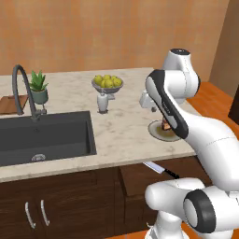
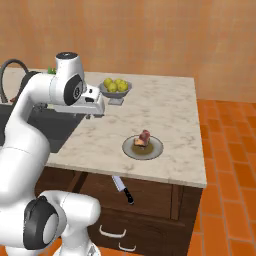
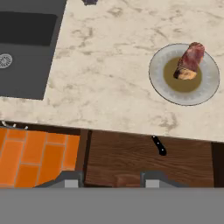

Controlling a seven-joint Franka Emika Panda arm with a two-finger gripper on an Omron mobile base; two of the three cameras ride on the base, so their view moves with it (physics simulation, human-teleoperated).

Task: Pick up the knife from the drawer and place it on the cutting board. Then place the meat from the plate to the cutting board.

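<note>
Marble counter point(image 2: 165, 115) w/ black sink point(image 1: 44, 135), open drawer point(image 3: 148, 159) just below its edge. Plate point(image 3: 184, 74) w/ meat point(image 3: 189, 60) on it. Knife point(image 2: 123, 189) lies in drawer. Gripper point(image 3: 112, 180) above, fingertips apart, holding nothing.

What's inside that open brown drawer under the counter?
A knife lies in the drawer, black handle toward the front. In the hand view the counter's edge covers its blade, and the back of the drawer is hidden under the counter too.
</note>
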